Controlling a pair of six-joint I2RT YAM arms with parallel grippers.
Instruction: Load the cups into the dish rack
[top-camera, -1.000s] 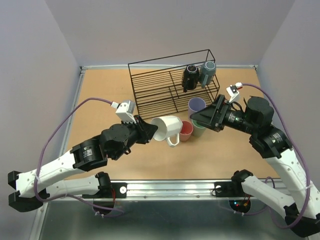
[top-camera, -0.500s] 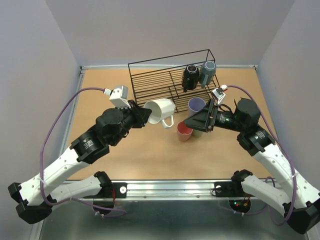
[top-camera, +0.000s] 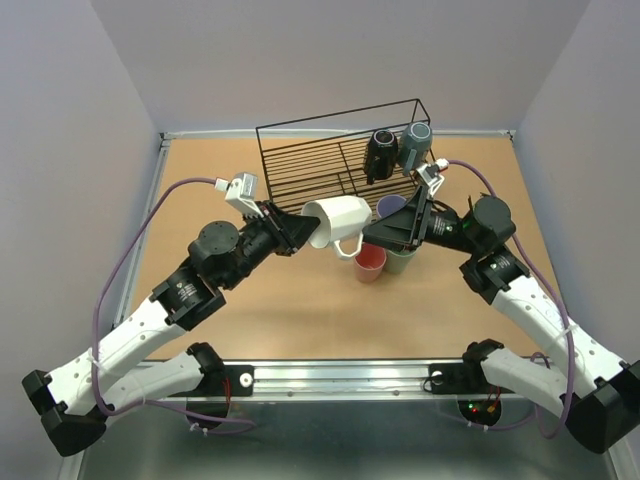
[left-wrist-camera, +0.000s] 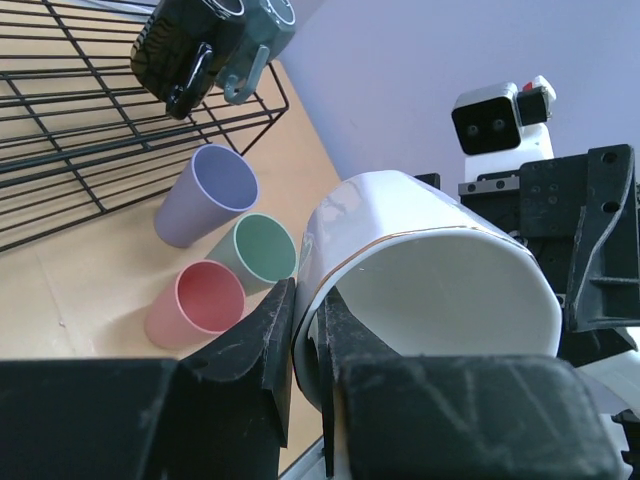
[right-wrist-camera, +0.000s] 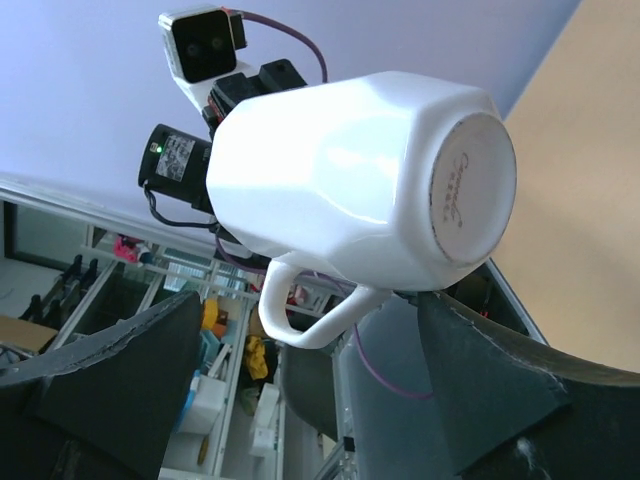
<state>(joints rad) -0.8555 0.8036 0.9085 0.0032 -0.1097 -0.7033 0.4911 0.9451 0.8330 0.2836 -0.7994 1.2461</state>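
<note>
In front of the dish rack (top-camera: 300, 175), the left gripper (top-camera: 298, 232) pinches the white mug (top-camera: 338, 222) by its rim, holding it sideways in the air, base toward the right gripper (top-camera: 388, 230), whose jaws gape wide, probably to receive it.

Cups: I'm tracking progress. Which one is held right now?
The white mug, pinched at its rim by the left gripper; three tumblers stand on the table and two dark mugs sit in the dish rack.
</note>
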